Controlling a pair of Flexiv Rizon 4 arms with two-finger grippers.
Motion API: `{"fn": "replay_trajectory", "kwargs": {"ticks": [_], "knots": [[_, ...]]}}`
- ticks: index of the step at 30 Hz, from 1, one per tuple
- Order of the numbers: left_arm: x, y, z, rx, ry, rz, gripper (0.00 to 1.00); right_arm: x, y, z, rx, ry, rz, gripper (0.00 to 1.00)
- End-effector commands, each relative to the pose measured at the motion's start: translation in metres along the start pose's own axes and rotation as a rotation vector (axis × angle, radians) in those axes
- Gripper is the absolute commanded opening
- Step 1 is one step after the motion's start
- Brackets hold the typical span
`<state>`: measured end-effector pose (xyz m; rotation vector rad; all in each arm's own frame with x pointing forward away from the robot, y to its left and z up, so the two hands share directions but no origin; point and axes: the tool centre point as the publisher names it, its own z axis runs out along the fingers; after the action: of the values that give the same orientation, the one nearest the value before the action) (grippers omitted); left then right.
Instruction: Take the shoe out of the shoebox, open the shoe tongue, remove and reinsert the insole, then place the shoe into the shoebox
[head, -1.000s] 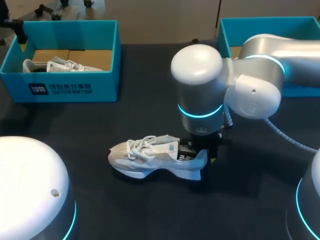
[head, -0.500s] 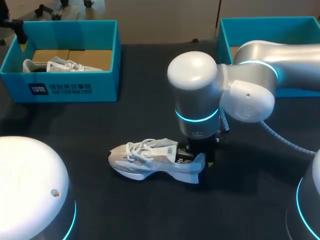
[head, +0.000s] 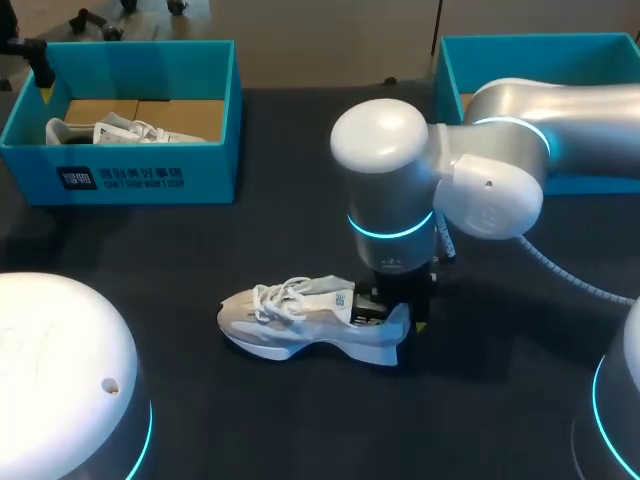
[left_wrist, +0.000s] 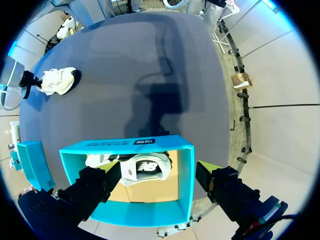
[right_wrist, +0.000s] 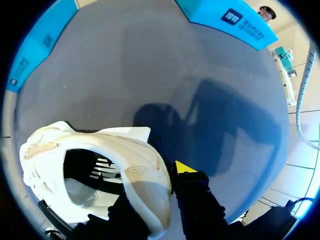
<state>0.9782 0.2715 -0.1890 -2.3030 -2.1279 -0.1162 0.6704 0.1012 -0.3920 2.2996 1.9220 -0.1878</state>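
Observation:
A white and grey shoe (head: 300, 320) lies on its sole in the middle of the dark table, toe to the left. My right gripper (head: 393, 305) comes down from above and is shut on the shoe's heel collar. In the right wrist view the shoe (right_wrist: 100, 165) fills the foreground with its opening showing, and the collar sits in my right gripper (right_wrist: 160, 187). The teal shoebox (head: 140, 175) stands at the back left with a second white shoe (head: 125, 130) inside. My left gripper (left_wrist: 157, 185) hangs open above that shoebox (left_wrist: 185, 175), holding nothing.
Another teal box (head: 540, 55) stands at the back right, partly behind my right arm. From the left wrist, the shoe on the table (left_wrist: 57, 81) shows far off beyond the shoebox. Bare table lies between shoe and boxes.
My right arm has come down a little, still holding the shoe's heel. The left gripper has stayed open over the box.

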Motion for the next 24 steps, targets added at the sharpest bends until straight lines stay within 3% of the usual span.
{"fn": "replay_trajectory", "kwargs": {"ticks": [1, 3, 5, 6, 24], "knots": [[-0.0003, -0.0017, -0.0008, -0.003, 0.003, 0.000, 1.00, 0.0008, 0.0013, 0.0018, 0.001, 0.005, 0.000, 0.39], [-0.0003, -0.0017, -0.0008, -0.003, 0.003, 0.000, 1.00, 0.0005, 0.0013, 0.0009, 0.001, 0.005, -0.001, 0.49], [-0.0003, -0.0017, -0.0008, -0.003, 0.003, 0.000, 1.00, -0.0001, 0.0006, -0.0005, -0.001, 0.007, -0.002, 0.85], [-0.0003, -0.0017, -0.0008, -0.003, 0.003, 0.000, 1.00, -0.0002, 0.0005, -0.0008, -0.001, 0.007, -0.002, 0.87], [-0.0003, -0.0017, -0.0008, -0.003, 0.003, 0.000, 1.00, -0.0002, 0.0005, -0.0008, -0.001, 0.007, -0.002, 0.87]]}}
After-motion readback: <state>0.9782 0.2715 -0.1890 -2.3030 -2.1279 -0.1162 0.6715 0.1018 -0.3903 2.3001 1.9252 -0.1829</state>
